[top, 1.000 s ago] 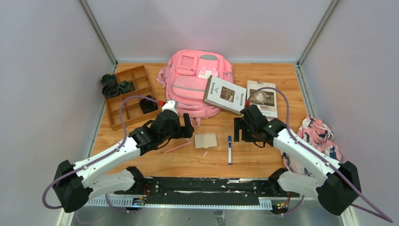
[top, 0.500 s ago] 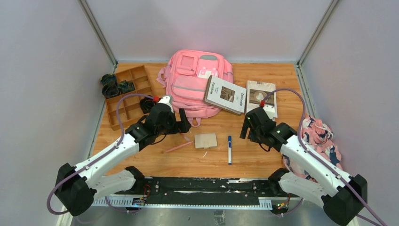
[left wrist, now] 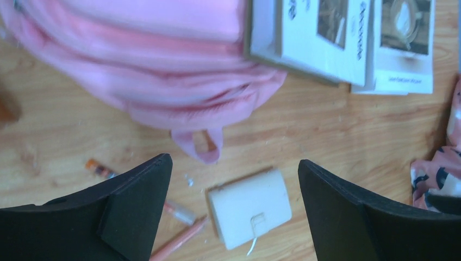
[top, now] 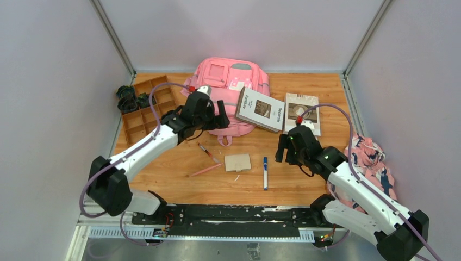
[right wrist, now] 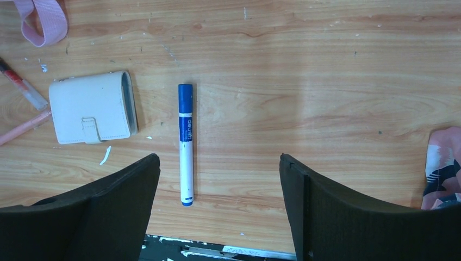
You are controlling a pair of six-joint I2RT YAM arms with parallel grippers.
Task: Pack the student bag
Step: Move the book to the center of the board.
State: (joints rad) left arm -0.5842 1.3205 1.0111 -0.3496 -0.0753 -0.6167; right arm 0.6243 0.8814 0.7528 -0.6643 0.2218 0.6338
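bag [top: 223, 81] pockets top cam only, marker [right wrist: 186, 144] lettering R wrist

We see a wooden desk [top: 326, 87]: bag [top: 228, 76] at its far edge, tray [top: 136, 122] by the left edge, booklet [top: 304, 109] right, and wallet [top: 238, 162], marker [top: 265, 173] and pens [top: 209, 153] at the centre.

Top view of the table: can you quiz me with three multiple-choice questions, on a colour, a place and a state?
1. The backpack is: A green B pink C black
2. The blue marker lies: A inside the backpack B beside the pale wallet C under the backpack
3. The right gripper is: A shut on the marker B shut on the wallet C open, empty

Answers: B, its fabric is pink; B, it lies on bare wood next to the wallet; C, its jaws stand apart with nothing between.
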